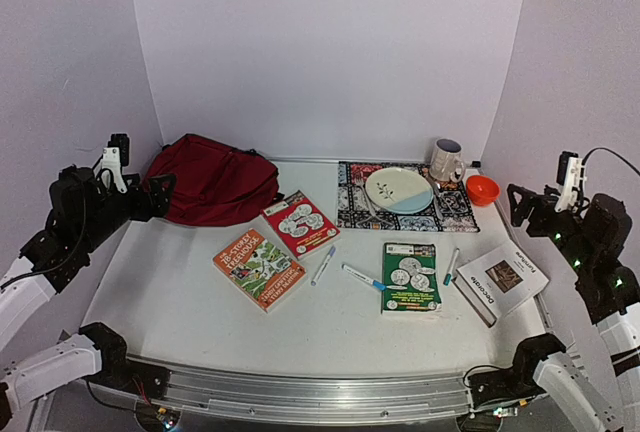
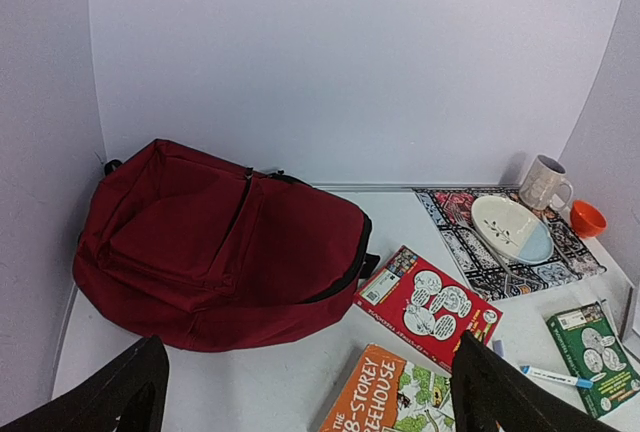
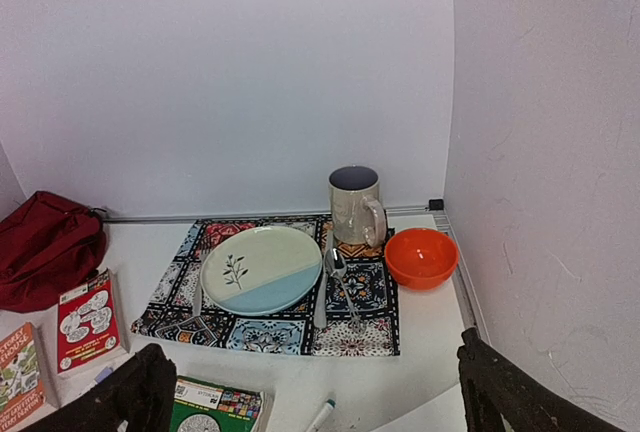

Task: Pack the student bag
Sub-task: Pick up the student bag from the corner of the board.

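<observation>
The dark red student bag (image 1: 213, 180) lies at the back left of the table, and no opening shows; it fills the left of the left wrist view (image 2: 215, 242). In front of it lie a red book (image 1: 299, 221), an orange book (image 1: 259, 268), a green book (image 1: 410, 276) and a white book (image 1: 503, 279), with three markers between them, one being (image 1: 364, 278). My left gripper (image 1: 155, 195) is open and empty, held above the table just left of the bag. My right gripper (image 1: 522, 204) is open and empty at the right edge, above the white book.
A patterned placemat (image 1: 450, 214) at the back right holds a plate (image 1: 398, 190) and cutlery. A mug (image 1: 446, 160) stands on its back right corner and an orange bowl (image 1: 482, 189) beside it. White walls close in the back and both sides.
</observation>
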{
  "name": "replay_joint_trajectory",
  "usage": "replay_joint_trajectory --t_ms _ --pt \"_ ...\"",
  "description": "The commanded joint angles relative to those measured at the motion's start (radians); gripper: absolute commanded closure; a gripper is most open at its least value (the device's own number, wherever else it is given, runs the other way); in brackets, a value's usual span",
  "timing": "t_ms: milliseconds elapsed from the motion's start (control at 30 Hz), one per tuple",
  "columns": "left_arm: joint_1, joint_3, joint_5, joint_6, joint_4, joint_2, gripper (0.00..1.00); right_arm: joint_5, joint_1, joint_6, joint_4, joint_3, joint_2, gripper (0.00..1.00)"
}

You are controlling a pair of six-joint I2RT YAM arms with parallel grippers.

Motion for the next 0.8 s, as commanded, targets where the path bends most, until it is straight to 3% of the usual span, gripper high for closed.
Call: replay_joint_trajectory --t_ms 0,333,767 --pt "0.006 0.045 -0.003 0.016 0.006 0.006 0.0 -0.027 -0.003 -0.012 0.065 0.008 0.009 0.02" --pt "0.006 0.108 0.048 0.058 -0.005 0.208 0.01 -0.053 -0.003 -0.039 0.073 0.034 0.034 0.02" --pt "-0.014 0.475 0.069 0.018 -0.058 0.792 0.0 -0.187 -0.003 -0.056 0.093 0.045 0.135 0.02"
